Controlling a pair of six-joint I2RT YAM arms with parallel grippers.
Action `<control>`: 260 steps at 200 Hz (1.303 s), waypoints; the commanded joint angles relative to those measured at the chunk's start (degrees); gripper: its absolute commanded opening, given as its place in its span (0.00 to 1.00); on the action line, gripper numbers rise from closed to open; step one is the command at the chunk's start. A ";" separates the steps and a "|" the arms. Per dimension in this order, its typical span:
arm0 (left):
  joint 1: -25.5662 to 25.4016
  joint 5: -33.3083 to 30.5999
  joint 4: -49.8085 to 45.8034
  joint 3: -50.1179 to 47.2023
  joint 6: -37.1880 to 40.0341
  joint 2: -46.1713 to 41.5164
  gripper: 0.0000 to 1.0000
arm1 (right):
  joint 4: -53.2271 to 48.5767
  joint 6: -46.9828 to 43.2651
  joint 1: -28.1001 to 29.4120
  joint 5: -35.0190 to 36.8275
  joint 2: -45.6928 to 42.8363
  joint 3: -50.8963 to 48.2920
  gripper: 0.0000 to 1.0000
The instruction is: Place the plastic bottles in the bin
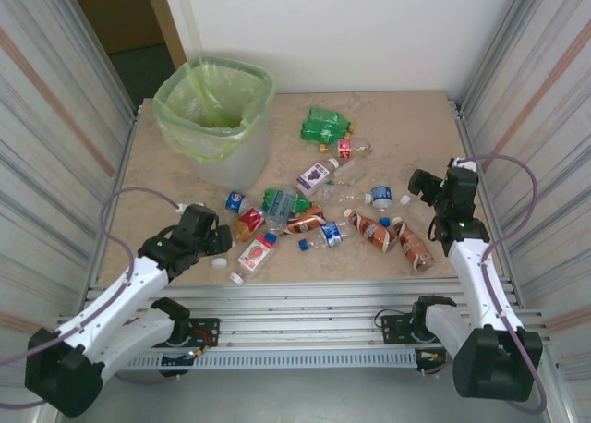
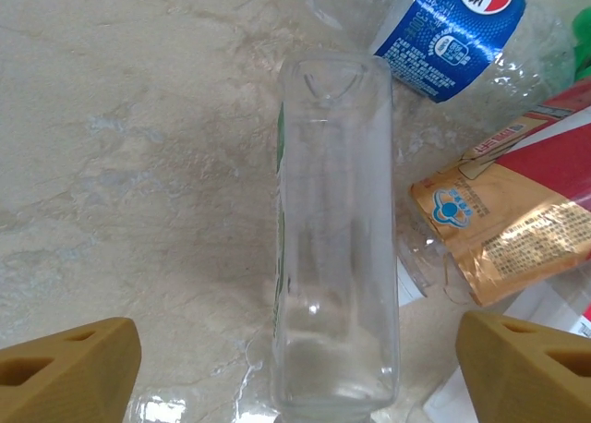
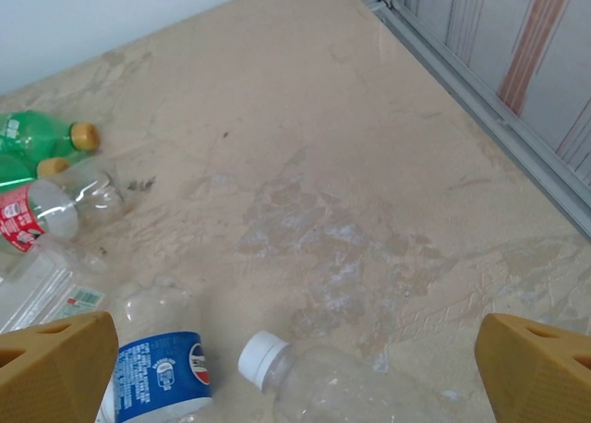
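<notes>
Your left end effector (image 2: 297, 372) is spread wide, a clear bottle (image 2: 337, 238) lying lengthwise between its fingers (image 2: 69, 372), touching neither. Your right end effector (image 3: 297, 368) gapes open too, a white-capped bottle (image 3: 268, 358) on the surface (image 1: 406, 118) before it. Other bottles (image 1: 305, 222) lie scattered mid-surface, green bottles (image 1: 325, 126) farther back. The bin (image 1: 238, 160) stands far left.

Beige marbled tabletop (image 1: 416, 127), whitish scuffs in spots; ribbed metal side walls (image 1: 46, 118); white back wall (image 1: 369, 35); aluminium rails (image 1: 305, 298) along near edge.
</notes>
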 commanded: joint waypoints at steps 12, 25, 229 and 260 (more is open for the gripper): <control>-0.21 -0.49 4.17 1.83 0.89 4.07 0.83 | -0.46 1.41 0.70 0.66 -1.64 0.46 0.98; -0.05 -0.30 5.78 1.61 1.17 5.58 0.78 | -0.28 1.23 0.94 0.47 -1.66 0.36 0.98; 6.99 2.31 17.23 -2.69 0.48 18.69 0.43 | -0.55 0.74 3.08 1.88 -2.36 0.04 0.98; 7.16 1.44 16.27 -2.59 0.35 17.36 0.32 | -0.94 0.61 3.09 2.36 -3.02 -0.01 0.98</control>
